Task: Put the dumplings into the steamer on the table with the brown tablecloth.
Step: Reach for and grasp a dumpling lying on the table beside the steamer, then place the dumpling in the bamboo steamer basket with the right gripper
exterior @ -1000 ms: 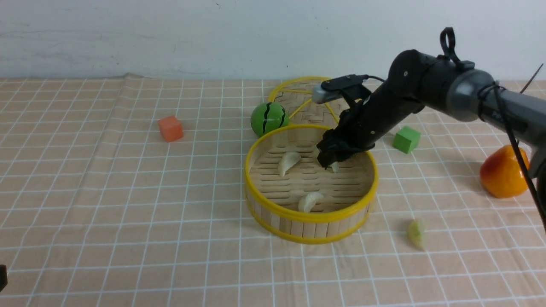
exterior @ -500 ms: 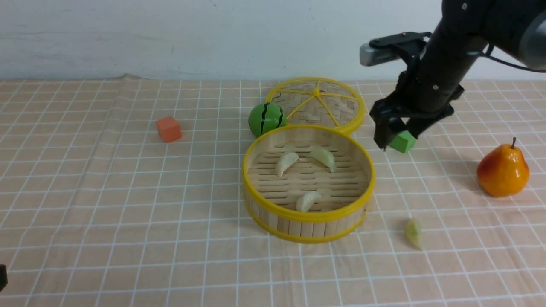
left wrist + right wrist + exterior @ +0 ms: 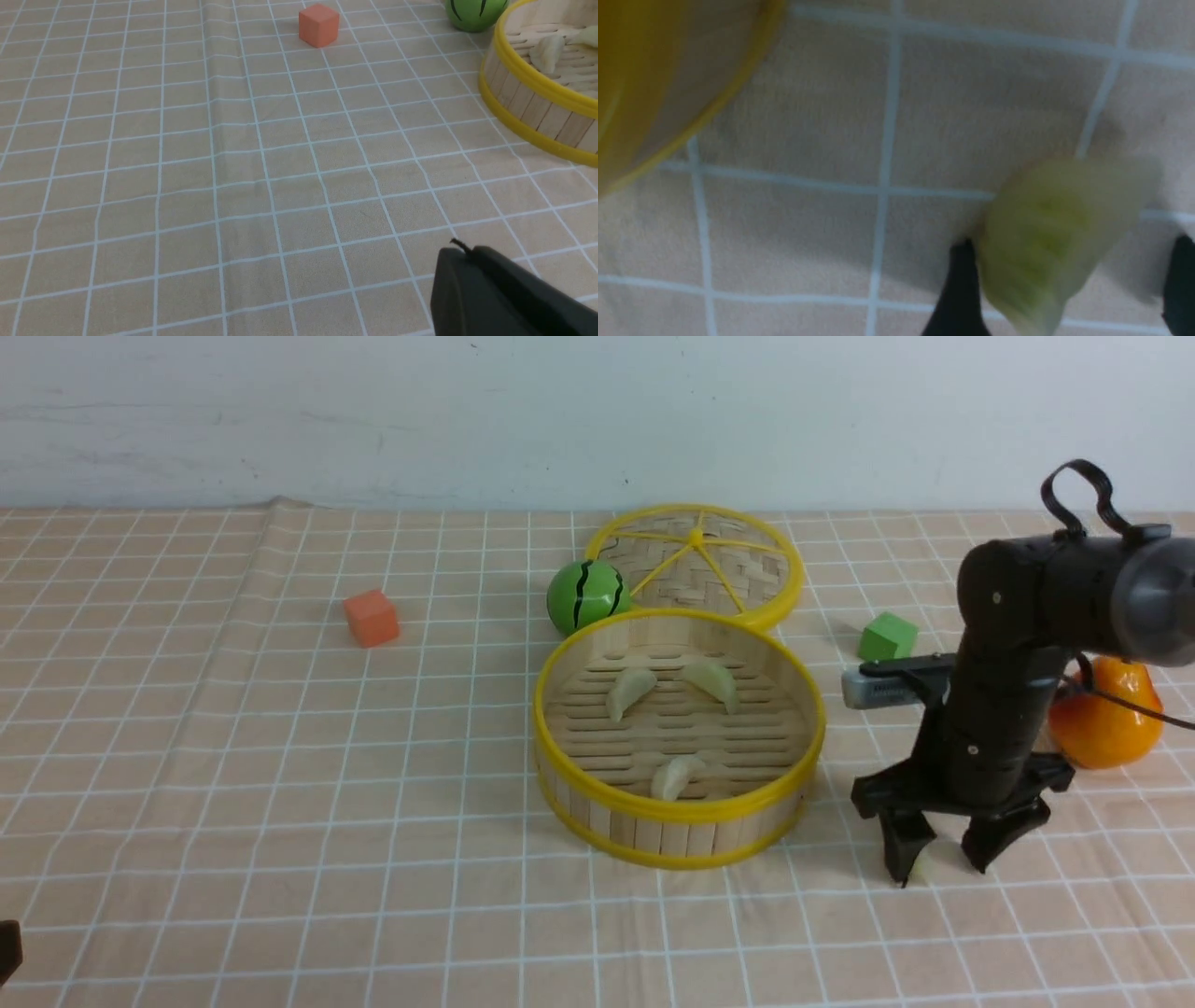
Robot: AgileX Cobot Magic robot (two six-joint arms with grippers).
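One dumpling [image 3: 924,865] lay outside the steamer [image 3: 680,807] — the right gripper [image 3: 938,873] stood spread astride it, needing centring before a gentle squeeze.

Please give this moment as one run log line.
right gripper open, straddling fourth dumpling on tablecloth | steamer holds three dumplings | left gripper shut

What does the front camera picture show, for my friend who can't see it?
The robot's right gripper reaches down to the checked tablecloth with its jaws open either side of a pale green dumpling, just right of a bamboo steamer. Three dumplings lie inside it. Its lid, a green ball, an orange cube, a green cube and a pear sit nearby.
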